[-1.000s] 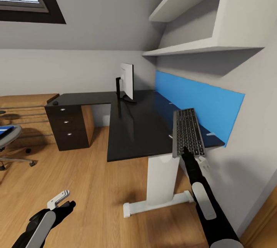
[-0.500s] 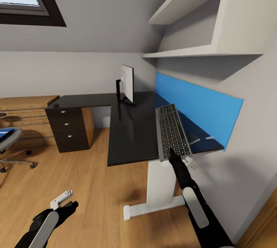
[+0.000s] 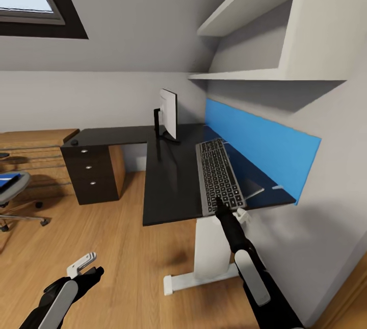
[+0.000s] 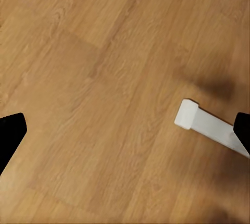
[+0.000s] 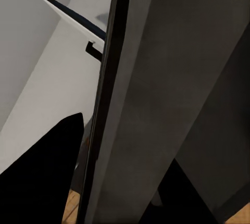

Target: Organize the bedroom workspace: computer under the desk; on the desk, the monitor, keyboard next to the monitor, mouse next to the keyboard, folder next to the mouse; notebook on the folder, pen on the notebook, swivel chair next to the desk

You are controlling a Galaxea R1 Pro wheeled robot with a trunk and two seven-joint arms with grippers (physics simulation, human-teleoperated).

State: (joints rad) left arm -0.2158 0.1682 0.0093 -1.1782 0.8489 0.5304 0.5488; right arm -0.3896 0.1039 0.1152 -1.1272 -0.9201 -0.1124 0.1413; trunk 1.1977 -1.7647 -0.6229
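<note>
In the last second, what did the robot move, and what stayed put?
The right gripper, shut on the keyboard, carried it over the desk, away from the blue back panel and towards the monitor. The keyboard stayed in its grip, not yet let go. The monitor, the swivel chair and the left gripper, low over the floor, stayed as they were.
</note>
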